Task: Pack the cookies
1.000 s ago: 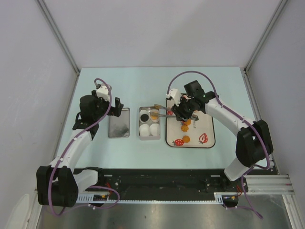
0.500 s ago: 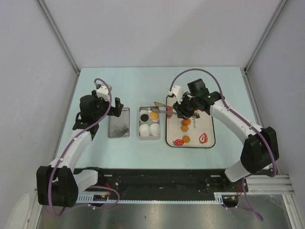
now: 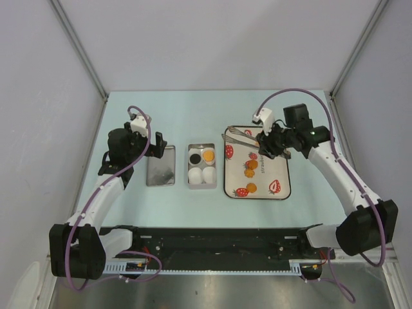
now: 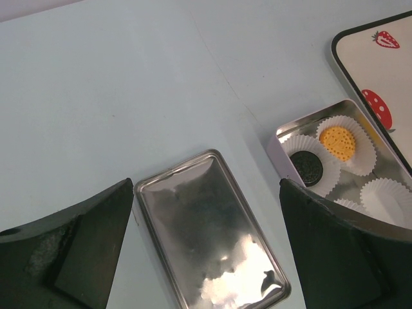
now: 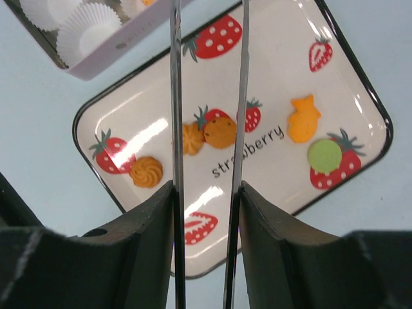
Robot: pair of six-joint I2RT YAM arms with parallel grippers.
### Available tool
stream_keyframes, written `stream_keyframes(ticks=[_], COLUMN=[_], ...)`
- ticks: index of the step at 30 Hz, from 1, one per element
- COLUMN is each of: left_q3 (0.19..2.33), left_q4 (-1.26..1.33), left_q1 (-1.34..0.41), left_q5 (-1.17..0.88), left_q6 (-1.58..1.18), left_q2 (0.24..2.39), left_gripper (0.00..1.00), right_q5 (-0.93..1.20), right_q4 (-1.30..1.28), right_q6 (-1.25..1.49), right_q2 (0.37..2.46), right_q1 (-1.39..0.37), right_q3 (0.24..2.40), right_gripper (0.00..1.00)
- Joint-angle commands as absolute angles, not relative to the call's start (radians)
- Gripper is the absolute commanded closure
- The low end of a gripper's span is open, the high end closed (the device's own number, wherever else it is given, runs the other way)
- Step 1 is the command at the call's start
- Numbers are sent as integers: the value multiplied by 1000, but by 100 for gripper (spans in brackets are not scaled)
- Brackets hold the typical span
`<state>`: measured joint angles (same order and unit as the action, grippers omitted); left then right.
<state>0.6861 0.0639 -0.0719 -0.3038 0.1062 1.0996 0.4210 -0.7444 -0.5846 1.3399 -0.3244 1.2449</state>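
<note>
This is looking like a robotics lab; grey panels (image 3: 212, 38) on aluminium struts (image 3: 78, 48) are enclosing the pale table (image 3: 193, 112)

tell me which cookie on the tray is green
The small round green cookie, lying on a printed strawberry beside the orange fish-shaped cookie; the others on that white tray are orange.

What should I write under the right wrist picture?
The right gripper holds metal tongs above the strawberry tray, with orange cookies and one green cookie on it.
</note>
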Motion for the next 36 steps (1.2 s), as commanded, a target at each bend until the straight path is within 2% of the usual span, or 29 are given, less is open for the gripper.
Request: stream_keyframes(ticks=[1, 10, 18, 36], left_q3=[706, 721, 730, 730], left_q4=[87, 74, 72, 69], left_q1=[-77, -77, -77, -77], left_q5=[-334, -333, -319, -316], left_q6=[121, 117, 120, 126], left_q2=[1089, 1100, 1123, 1141], left_gripper=[0, 0, 0, 0], right_q5=[466, 508, 466, 400], right_q4=[-850, -1110, -1215, -1106], right_q6=[-640, -833, -926, -930], right_q2=[1221, 1078, 989, 1023], right_q1=[-241, -117, -98, -87], right_q3=[1187, 1082, 960, 862], right_gripper=[55, 54, 53, 52])
